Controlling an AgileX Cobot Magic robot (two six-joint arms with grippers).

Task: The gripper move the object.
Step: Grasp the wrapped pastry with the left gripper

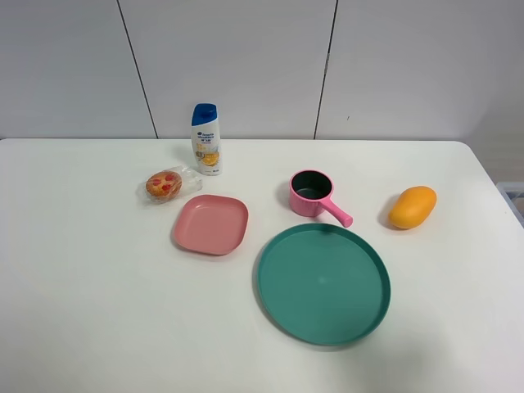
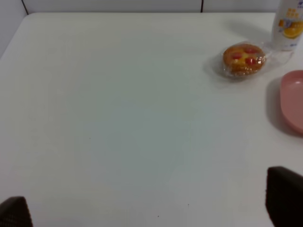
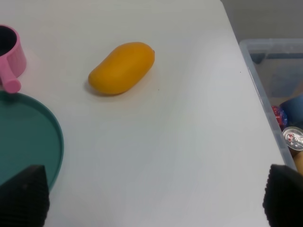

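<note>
The pastry, round, golden-brown with red spots and wrapped in clear plastic, lies on the white table at the back left, just left of a shampoo bottle. It also shows in the left wrist view. Neither gripper shows in the exterior high view. In the left wrist view the left gripper shows only two dark fingertips set wide apart with nothing between them, well short of the pastry. In the right wrist view the right gripper is likewise open and empty, near the mango.
A shampoo bottle stands at the back. A pink square plate, a pink pot with handle, a teal round plate and an orange mango lie on the table. A clear bin holding cans sits beyond the table's right edge.
</note>
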